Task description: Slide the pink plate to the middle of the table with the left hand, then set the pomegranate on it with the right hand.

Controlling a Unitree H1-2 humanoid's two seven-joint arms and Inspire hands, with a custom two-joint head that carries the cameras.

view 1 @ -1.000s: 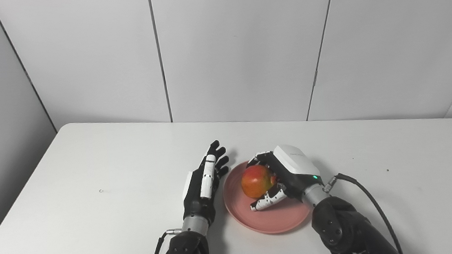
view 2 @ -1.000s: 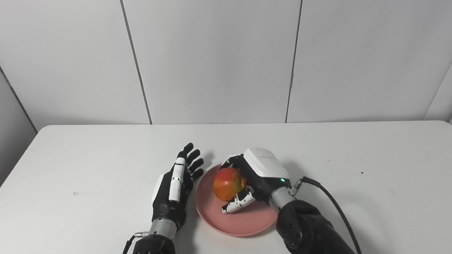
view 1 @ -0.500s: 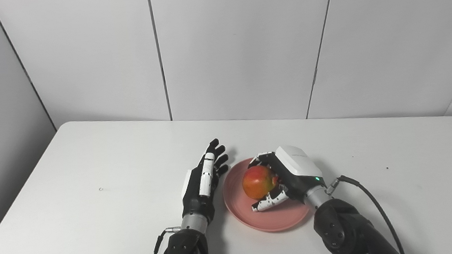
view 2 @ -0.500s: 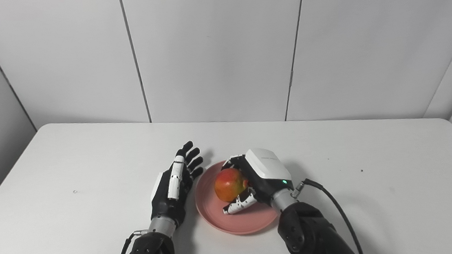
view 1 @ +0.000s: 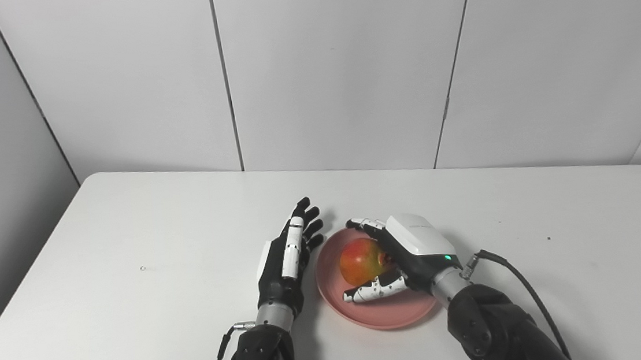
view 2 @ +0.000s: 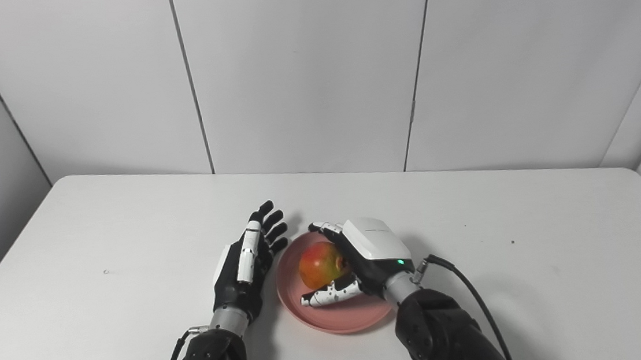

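Pomegranate (view 1: 360, 261), round, red-yellow: low centre of frame, resting on my round pink plate (view 1: 378, 311). Right hand (view 1: 405, 254) splayed, cupping without gripping; left hand (view 1: 287, 258) flat, empty. Risk: fruit rolling off if nudged during withdrawal.

A red-and-yellow pomegranate (view 1: 360, 261) sits on the pink plate (view 1: 378, 311) (round, shallow), near the desk's (view 1: 128, 231) middle.

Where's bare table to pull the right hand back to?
Bare table lies right of the pink plate, and behind it toward the wall. Crowded at centre: left hand beside the plate's left rim, right hand around the pomegranate.
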